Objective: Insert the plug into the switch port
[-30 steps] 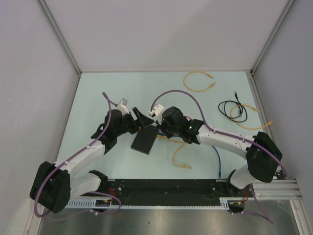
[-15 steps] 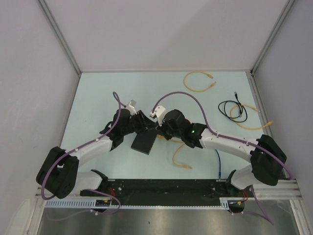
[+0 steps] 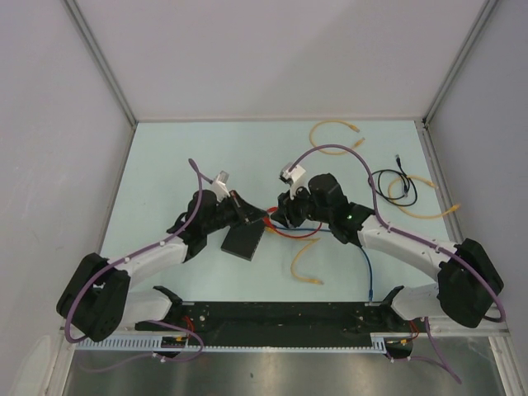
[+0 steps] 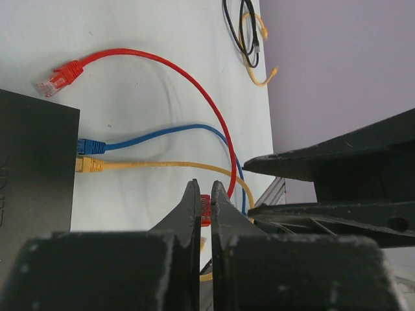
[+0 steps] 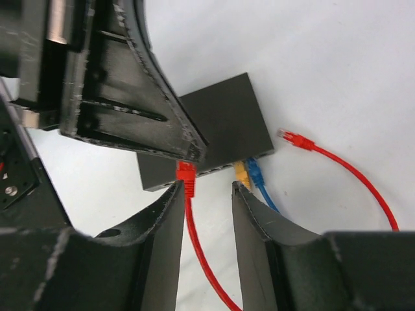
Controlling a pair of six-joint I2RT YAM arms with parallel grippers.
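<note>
**A:** While the blue plug (image 4: 91, 146) and the yellow plug (image 4: 89, 166) are already seated in the switch (image 5: 214, 126), the red plug (image 5: 186, 173) isn't in yet, right?

**B:** Right. The switch lies flat on the counter (image 4: 149, 39) between the two arms. The red plug hangs well above it, pinched in the left claw (image 4: 202, 188). Lining it up and pushing it into a port is all still to do, I'd say. The loose red connector (image 4: 59, 76) at the other end just lies by the switch's corner.

**A:** What's different from a second ago?

**B:** Looks like a handoff. Back then the left claw was spread and the right claw (image 5: 207, 189) was pressed together by the switch. Now the left has clamped the plug. The right one's fingers stand apart around the red cable (image 5: 201, 253), and that arm has risen a little.
</note>
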